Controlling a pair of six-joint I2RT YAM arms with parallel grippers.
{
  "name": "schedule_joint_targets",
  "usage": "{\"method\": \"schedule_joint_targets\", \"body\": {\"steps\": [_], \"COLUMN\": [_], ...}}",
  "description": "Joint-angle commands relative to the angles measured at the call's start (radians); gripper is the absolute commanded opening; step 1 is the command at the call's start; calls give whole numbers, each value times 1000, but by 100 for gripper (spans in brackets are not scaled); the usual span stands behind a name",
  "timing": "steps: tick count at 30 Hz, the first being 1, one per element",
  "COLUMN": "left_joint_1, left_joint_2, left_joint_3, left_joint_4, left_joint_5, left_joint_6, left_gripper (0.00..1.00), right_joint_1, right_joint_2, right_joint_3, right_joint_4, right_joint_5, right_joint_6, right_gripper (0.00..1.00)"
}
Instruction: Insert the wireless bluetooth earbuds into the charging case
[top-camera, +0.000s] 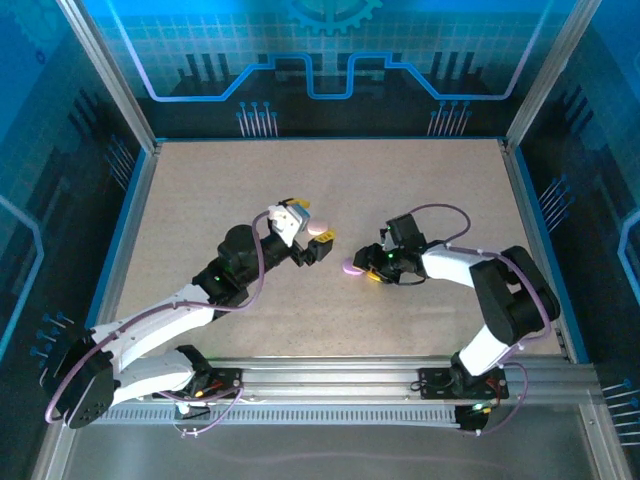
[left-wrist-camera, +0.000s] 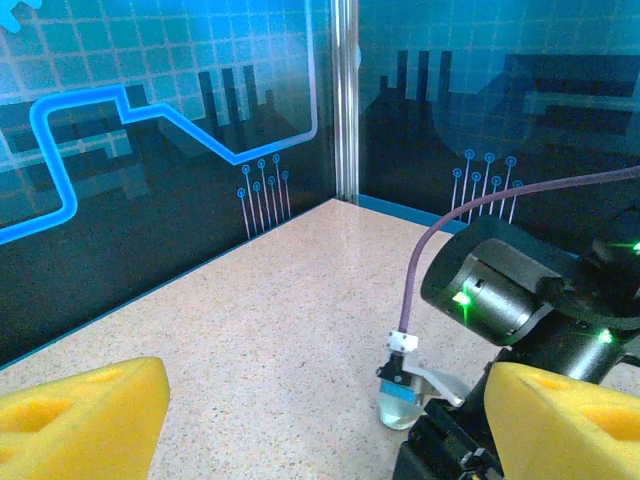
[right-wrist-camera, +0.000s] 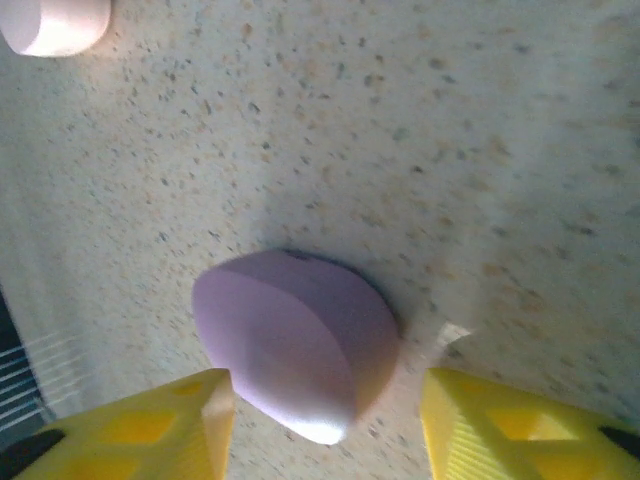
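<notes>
the purple piece lies on the speckled worktop, right between the two yellow fingers of the right gripper. the jaws stand parted around it. the left-hand finger in the wrist view sits just beside its rounded edge, while a strip of worktop shows before the other finger. i can't tell whether either finger touches it. it's a rounded pastel lump with one flat face turned up toward the camera. whether it's an earbud or a case i can't tell from here. from above it sits just off the right gripper's tip, on the side facing the left arm.

a pink piece lies near it, a little farther from the arm bases, just beside the tip of the left gripper. that gripper is wide apart with nothing between its yellow pads, and it looks level across the worktop at the right arm.

both grippers meet near the middle of the worktop, close to each other. the back wall and both side walls stand well apart from them, with a broad stretch of worktop on the far side. the metal rail carrying the arm bases closes off the near edge.
</notes>
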Motion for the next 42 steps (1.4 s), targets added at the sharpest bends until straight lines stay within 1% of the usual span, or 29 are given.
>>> {"method": "schedule_joint_targets", "body": {"steps": [1, 4, 6, 8, 10, 11, 13, 14, 16, 17, 18, 19, 20, 21, 24, 27, 28, 30, 32, 33, 35, 37, 38, 39, 40, 41, 42], "left_joint_1": [10, 21, 41, 85, 154, 198, 274, 316, 381, 417, 442, 474, 496, 511, 557, 581, 586, 593, 606, 611, 623, 628, 627, 628, 634, 636, 641], "left_joint_2": [-15, -20, -26, -29, -27, -27, -25, -20, -4, 10, 23, 44, 59, 71, 126, 185, 208, 249, 290, 312, 375, 457, 460, 438, 445, 453, 445], "left_joint_3": [17, 16, 14, 1, -11, -14, -22, -30, -51, -63, -72, -84, -93, -103, -145, -187, -209, -242, -254, -266, -301, -329, -331, -326, -315, -298, -272], "left_joint_4": [16, -1, -27, -59, -105, -142, -199, -215, -220, -212, -201, -186, -167, -146, -53, 46, 107, 220, 265, 298, 413, 546, 571, 512, 502, 491, 429], "left_joint_5": [-31, -69, -122, -185, -240, -267, -329, -359, -412, -431, -434, -438, -434, -414, -373, -336, -314, -284, -259, -244, -203, -185, -176, -161, -161, -197, -239], "left_joint_6": [-11, -8, -7, -26, -73, -103, -142, -154, -159, -152, -134, -122, -112, -98, -94, -98, -98, -96, -105, -105, -107, -98, -90, -97, -101, -113, -138], "left_gripper": [84, 85, 87, 92, 97, 99, 99, 99, 99, 99, 99, 99, 99, 99, 99, 99, 99, 99, 99, 99, 99, 99, 99, 99, 99, 99, 99], "right_joint_1": [-7, -22, -26, -25, -30, -33, -48, -64, -109, -137, -164, -196, -222, -239, -252, -255, -259, -262, -276, -283, -315, -331, -331, -329, -333, -333, -335], "right_joint_2": [-90, -195, -285, -392, -478, -520, -580, -597, -597, -580, -561, -528, -486, -448, -335, -254, -233, -208, -177, -179, -186, -149, -105, -110, -131, -105, -102], "right_joint_3": [-6, 24, 72, 119, 131, 117, 59, 14, -85, -128, -158, -189, -204, -201, -200, -230, -230, -238, -261, -261, -305, -369, -395, -389, -356, -337, -301], "right_joint_4": [-115, -212, -322, -437, -480, -463, -369, -286, -108, -13, 44, 113, 158, 179, 299, 492, 529, 612, 676, 671, 740, 882, 994, 976, 875, 881, 813], "right_joint_5": [68, 108, 208, 410, 613, 710, 875, 929, 982, 953, 884, 789, 712, 670, 624, 582, 556, 468, 383, 390, 344, 322, 331, 343, 346, 382, 437], "right_joint_6": [-51, -92, -147, -204, -267, -319, -434, -506, -616, -678, -750, -816, -840, -844, -873, -907, -926, -977, -1009, -998, -975, -964, -966, -957, -950, -938, -909], "right_gripper": [57, 60, 61, 63, 67, 70, 77, 80, 81, 81, 83, 83, 83, 83, 83, 83, 83, 82, 82, 82, 83, 84, 85, 86, 88, 96, 100]}}
